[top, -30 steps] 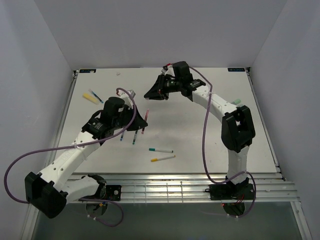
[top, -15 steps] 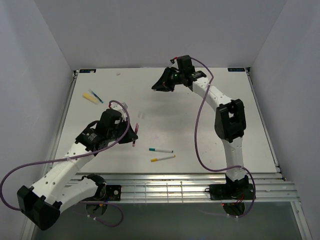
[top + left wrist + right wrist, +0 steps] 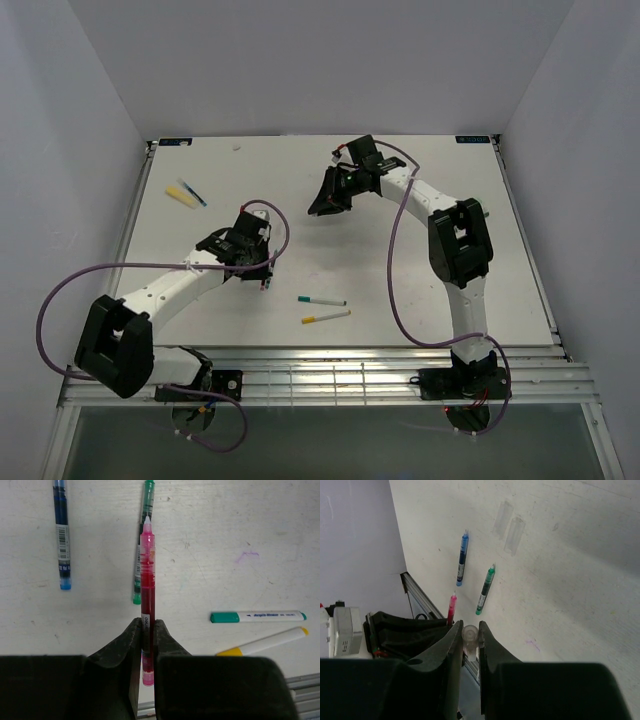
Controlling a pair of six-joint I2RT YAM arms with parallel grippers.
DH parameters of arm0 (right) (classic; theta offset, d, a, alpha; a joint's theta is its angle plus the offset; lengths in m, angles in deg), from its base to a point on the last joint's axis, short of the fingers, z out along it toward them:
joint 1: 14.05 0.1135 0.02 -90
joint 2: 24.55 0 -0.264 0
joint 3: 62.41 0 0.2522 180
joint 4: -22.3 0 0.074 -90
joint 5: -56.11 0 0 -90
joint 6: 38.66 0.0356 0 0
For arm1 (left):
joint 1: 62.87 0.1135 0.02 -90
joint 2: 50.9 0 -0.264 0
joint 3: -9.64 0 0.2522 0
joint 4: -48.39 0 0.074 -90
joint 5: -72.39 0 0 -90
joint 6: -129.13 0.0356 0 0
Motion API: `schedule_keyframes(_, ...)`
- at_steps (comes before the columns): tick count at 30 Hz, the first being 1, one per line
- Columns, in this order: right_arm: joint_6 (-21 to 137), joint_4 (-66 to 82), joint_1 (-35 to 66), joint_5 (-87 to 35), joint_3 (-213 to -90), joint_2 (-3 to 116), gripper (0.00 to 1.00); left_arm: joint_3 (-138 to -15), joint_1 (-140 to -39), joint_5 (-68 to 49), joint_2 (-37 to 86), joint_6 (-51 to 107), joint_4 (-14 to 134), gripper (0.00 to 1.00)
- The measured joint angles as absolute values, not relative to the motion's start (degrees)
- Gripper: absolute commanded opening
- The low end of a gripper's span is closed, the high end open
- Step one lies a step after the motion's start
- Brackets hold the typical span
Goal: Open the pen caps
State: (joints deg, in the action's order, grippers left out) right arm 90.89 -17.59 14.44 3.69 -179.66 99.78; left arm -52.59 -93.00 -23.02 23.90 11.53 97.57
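Now, left fingers (image 3: pixel 125 650) pinching red pen (image 3: pixel 147 575), right fingers (image 3: pixel 447 652) pinching clear cap (image 3: pixel 469 634)

Left gripper (image 3: pixel 147 625) and right gripper (image 3: pixel 469 630) both tilt downward, each with 2 fingers (image 3: pixel 127 647) pinched nearly together

- a white table (image 3: pixel 400 260) is enclosed by plain pale walls (image 3: pixel 320 60) on three sides.
- a slotted metal rail (image 3: pixel 340 372) is seen along its near edge.
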Motion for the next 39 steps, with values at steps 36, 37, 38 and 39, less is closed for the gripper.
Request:
schedule_keyframes(36, 89.1, -20.7, 16.3, 4.3, -182.7, 106.3, 0.08, -53.8, -82.9, -14.8, 39.0, 24.8, 87.5, 0.04)
schedule_keyframes(37, 89.3, -21.3, 16.6, 4.1, -183.6, 107.1, 0.08, -53.8, -82.9, -14.9, 39.0, 24.8, 87.4, 0.08)
schedule_keyframes(38, 89.4, -21.7, 16.9, 3.8, -184.3, 107.7, 0.08, -53.7, -82.9, -15.0, 39.0, 24.9, 87.3, 0.11)
schedule_keyframes(39, 89.6, -22.0, 17.2, 3.5, -184.9, 108.2, 0.08, -53.5, -82.9, -15.0, 39.0, 24.9, 87.1, 0.13)
